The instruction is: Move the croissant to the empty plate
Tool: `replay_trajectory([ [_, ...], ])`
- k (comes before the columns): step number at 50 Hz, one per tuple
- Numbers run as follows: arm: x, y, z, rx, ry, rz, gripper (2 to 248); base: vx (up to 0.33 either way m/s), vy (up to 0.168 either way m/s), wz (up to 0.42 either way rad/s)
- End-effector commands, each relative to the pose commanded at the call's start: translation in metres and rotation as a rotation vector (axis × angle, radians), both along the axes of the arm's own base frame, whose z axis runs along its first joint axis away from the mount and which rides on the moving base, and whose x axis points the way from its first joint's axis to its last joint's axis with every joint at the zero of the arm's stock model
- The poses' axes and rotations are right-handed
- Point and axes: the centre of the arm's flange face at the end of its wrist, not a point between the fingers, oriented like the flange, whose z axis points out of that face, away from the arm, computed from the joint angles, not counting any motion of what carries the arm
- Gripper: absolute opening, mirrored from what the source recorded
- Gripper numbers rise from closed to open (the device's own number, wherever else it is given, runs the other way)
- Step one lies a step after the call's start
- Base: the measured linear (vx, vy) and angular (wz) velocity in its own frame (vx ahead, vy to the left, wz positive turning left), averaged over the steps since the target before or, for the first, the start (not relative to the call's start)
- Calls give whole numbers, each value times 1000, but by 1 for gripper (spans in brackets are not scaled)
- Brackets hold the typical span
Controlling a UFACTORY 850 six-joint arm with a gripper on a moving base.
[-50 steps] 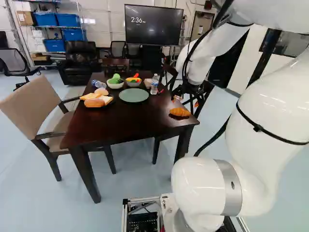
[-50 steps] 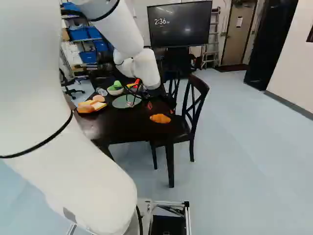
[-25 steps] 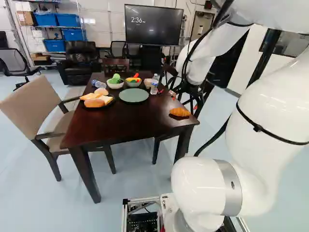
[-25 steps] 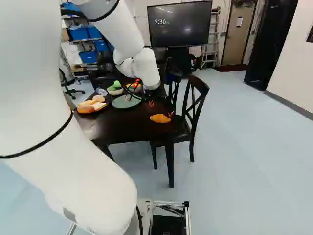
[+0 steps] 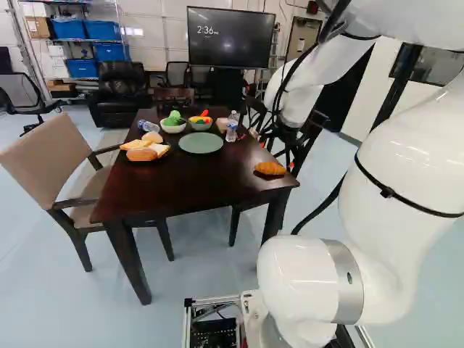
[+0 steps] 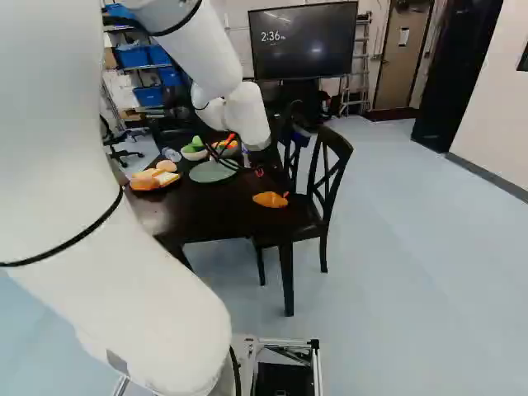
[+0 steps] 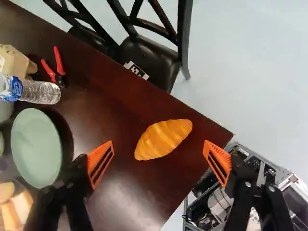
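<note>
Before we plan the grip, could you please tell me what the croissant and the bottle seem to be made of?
Croissant: perhaps soft plastic or foam, given its even orange surface and smooth ridges. Bottle: likely clear plastic, see-through and ribbed.

We see bare tabletop (image 7: 113,113) between croissant (image 7: 163,139) and green plate (image 7: 36,147), a bottle (image 7: 41,92) standing close to that plate, a chair back (image 6: 330,169) rising alongside.

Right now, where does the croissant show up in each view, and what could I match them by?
Left base view: croissant right of the middle, on the table.
Right base view: about the middle, on the table.
Wrist view: seen between the open fingers of the pincer.
Shared landmark: green plate.
</note>
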Motion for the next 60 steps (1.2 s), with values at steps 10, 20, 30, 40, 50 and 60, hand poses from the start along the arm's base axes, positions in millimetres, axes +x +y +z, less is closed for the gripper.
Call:
replay_trajectory([
  [10, 0, 0, 0, 42, -10, -96, 247, 0, 0, 0],
  [20, 0, 0, 0, 84, -19, -192, 247, 0, 0, 0],
  [30, 0, 0, 0, 126, -29, -287, 247, 0, 0, 0],
  [40, 0, 0, 0, 168, -38, -383, 247, 0, 0, 0],
  [50, 0, 0, 0, 211, -48, -479, 247, 0, 0, 0],
  [60, 0, 0, 0, 253, -57, -575, 247, 0, 0, 0],
])
